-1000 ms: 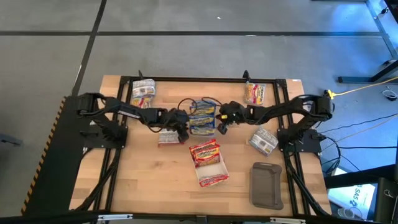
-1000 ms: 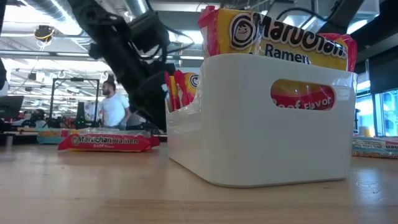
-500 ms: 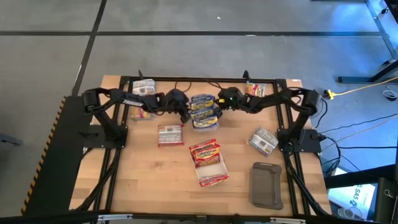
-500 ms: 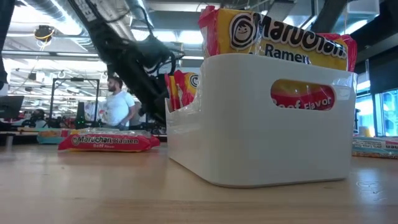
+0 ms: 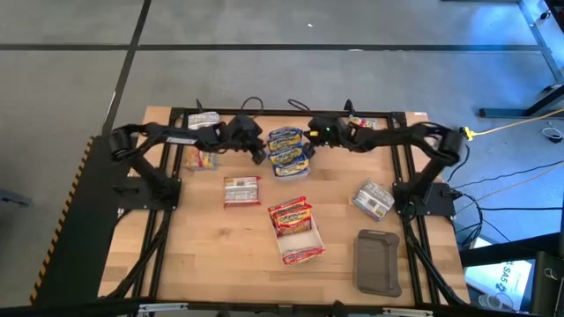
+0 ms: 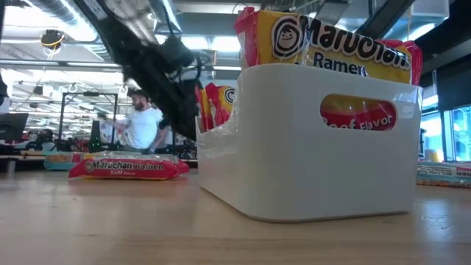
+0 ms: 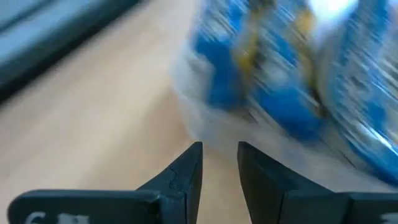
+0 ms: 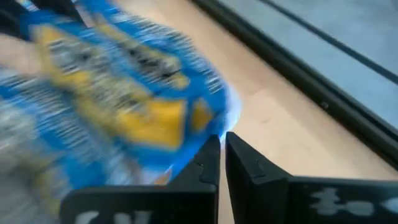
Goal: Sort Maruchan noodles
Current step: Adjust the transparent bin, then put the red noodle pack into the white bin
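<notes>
A pale bin of blue-yellow Maruchan noodles (image 5: pixel 287 151) sits between my two grippers near the table's far edge. My left gripper (image 5: pixel 261 151) is at the bin's left side, fingers a little apart (image 7: pixel 217 149). My right gripper (image 5: pixel 310 136) is at its far right corner, fingers together (image 8: pixel 222 142). A red packet (image 5: pixel 241 190) lies flat on the table, also seen in the low view (image 6: pixel 125 168). More red packets stand in the white tray (image 5: pixel 300 251). My left gripper meets the bin's pale edge (image 7: pixel 211 132) only at its fingertips, slanting down from the table's left. The picture is blurred, and bare wood shows in the gap behind the tips. My right gripper is shut on nothing beside the blue packets at the bin's far right corner, slanting down from the table's right. Whether the bin is clear of the table does not show.
A silver packet (image 5: pixel 374 198) and a dark grey tray (image 5: pixel 377 261) lie on the right. Silver and orange packets (image 5: pixel 203 132) lie at the far left, and an orange packet (image 5: pixel 361 130) at the far right. A person (image 6: pixel 143 125) stands in the room beyond.
Both grippers have gone toward the table's far edge, and the bin of blue-yellow packets between them has travelled that way with them. The red packet has stayed where it was, now clear of my left gripper.
</notes>
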Available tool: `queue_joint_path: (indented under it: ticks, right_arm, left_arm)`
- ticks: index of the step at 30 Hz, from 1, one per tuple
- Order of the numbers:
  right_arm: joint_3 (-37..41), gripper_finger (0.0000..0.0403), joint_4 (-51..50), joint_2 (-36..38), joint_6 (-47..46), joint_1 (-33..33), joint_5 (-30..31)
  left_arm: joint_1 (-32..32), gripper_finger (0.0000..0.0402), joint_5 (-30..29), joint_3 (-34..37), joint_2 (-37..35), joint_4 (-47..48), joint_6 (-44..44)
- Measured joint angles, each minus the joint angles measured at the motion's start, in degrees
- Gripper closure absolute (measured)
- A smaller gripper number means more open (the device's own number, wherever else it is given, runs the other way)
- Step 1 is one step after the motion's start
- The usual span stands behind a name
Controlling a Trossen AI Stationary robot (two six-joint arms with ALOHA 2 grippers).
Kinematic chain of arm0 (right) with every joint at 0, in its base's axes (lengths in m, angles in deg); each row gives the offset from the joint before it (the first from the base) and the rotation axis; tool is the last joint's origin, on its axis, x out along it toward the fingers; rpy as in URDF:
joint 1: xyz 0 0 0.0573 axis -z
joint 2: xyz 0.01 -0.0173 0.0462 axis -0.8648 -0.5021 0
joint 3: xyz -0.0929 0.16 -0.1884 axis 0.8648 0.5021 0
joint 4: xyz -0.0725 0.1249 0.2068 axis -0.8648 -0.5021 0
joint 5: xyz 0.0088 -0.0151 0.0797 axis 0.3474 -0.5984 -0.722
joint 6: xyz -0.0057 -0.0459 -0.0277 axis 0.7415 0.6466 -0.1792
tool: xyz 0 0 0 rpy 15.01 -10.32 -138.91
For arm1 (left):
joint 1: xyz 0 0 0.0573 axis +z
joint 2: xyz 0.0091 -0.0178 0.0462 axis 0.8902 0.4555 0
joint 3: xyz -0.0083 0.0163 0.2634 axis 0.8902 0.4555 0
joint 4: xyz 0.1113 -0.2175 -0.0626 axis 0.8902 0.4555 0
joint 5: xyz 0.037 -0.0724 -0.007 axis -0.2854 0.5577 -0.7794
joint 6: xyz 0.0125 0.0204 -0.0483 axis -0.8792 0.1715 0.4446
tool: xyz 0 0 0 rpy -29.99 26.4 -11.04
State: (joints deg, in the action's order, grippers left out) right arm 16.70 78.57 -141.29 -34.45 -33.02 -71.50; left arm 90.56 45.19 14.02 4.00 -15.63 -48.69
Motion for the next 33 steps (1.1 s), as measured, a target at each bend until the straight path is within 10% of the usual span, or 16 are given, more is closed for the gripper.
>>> queue_joint_path:
  ticks: [8,17,33]
  right_arm:
    - [0.0,0.04,-20.1,14.0,-0.1,-9.6,0.4]
    - [0.3,0.039,-20.2,15.1,-7.1,-25.8,0.2]
    - [0.3,0.0119,-19.7,13.2,-8.5,-36.0,10.8]
  left_arm:
    - [-13.5,0.0305,-6.4,0.1,-12.9,20.2,5.5]
    - [-22.4,0.0297,-10.5,0.1,-15.3,28.1,10.4]
    - [-35.8,0.0198,-17.0,0.1,-15.0,18.2,5.1]
